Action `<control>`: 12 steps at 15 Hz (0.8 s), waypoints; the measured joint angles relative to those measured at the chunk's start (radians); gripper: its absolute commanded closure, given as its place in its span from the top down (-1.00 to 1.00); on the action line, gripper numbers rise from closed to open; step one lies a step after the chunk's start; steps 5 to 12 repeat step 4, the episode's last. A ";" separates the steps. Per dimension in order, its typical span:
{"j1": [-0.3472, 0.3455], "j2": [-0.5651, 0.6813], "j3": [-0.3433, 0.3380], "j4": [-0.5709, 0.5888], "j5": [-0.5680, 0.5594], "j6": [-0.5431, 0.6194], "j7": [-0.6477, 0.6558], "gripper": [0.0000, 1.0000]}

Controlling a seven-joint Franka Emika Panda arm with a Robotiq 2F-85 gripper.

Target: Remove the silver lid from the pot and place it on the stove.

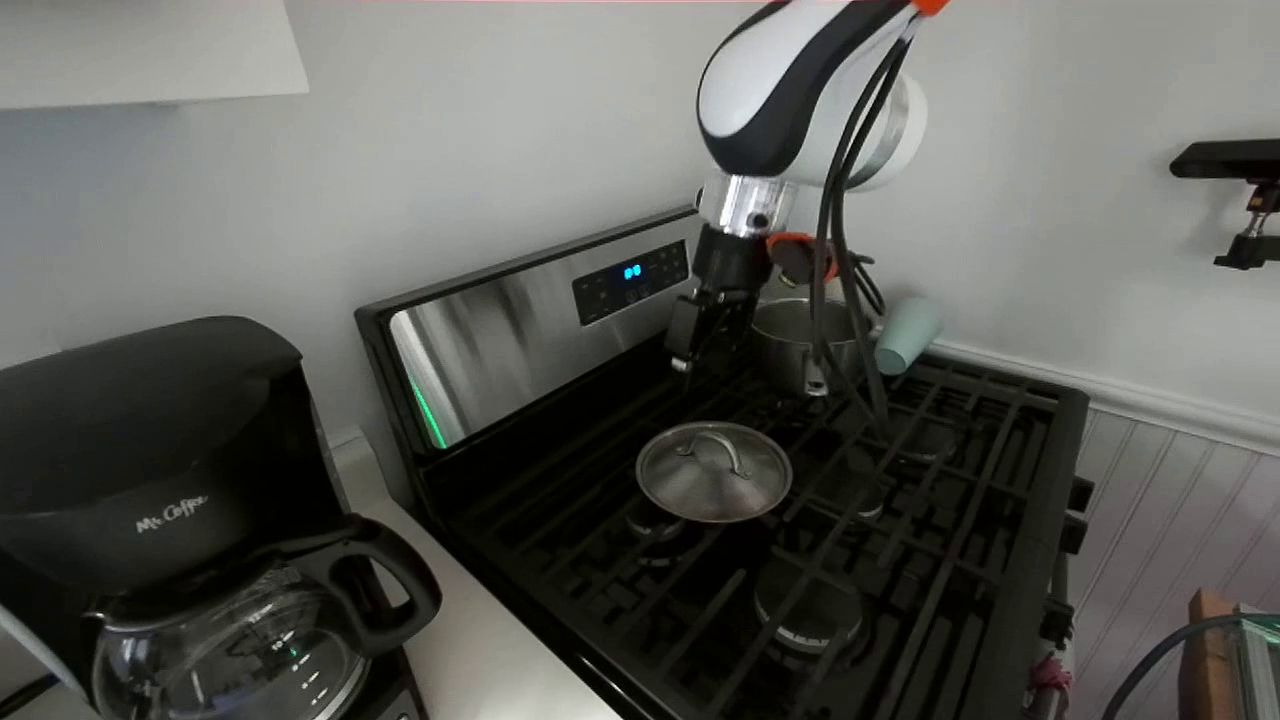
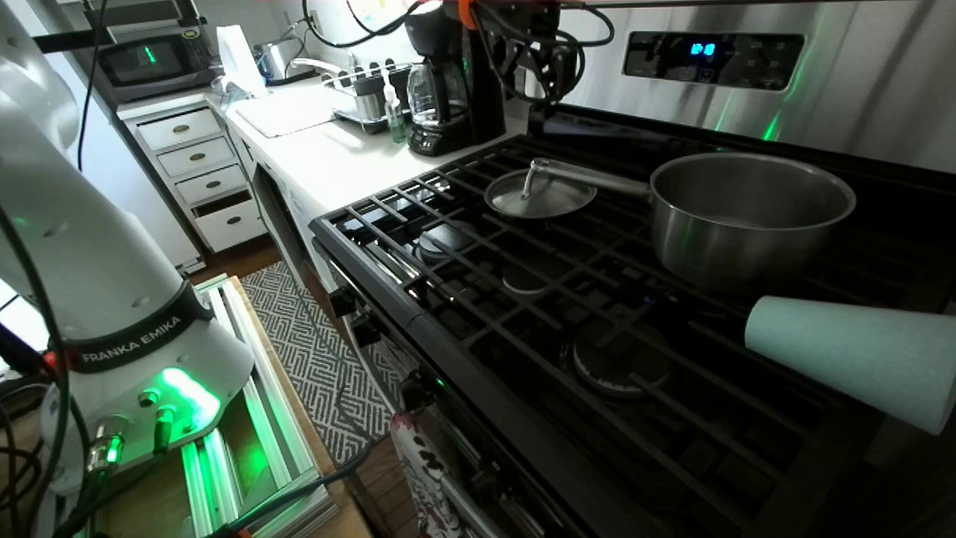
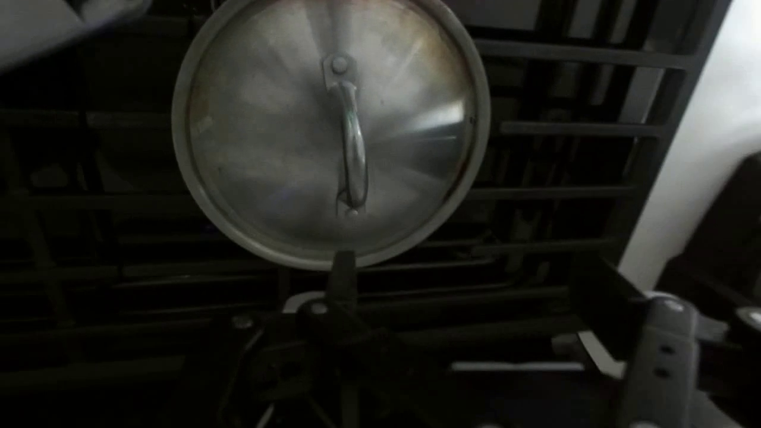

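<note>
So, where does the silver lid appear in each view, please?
In an exterior view: silver lid, below and right of centre.
In an exterior view: lid, above and right of centre.
Wrist view: lid, upper middle, cut off at top.
Shared landmark: black grates around the lid.

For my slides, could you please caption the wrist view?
Silver lid with arched handle on black stove grates, open Robotiq gripper in the foreground.

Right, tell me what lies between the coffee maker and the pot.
The silver lid, resting on the stove. In an exterior view it shows between the coffee maker and the pot.
</note>
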 measured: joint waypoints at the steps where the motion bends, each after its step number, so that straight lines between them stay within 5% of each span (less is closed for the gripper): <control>1: -0.004 -0.049 -0.010 -0.014 0.026 -0.017 -0.021 1.00; 4: -0.004 -0.178 -0.057 -0.067 0.135 -0.027 -0.121 1.00; 12: -0.004 -0.178 -0.057 -0.067 0.135 -0.027 -0.121 1.00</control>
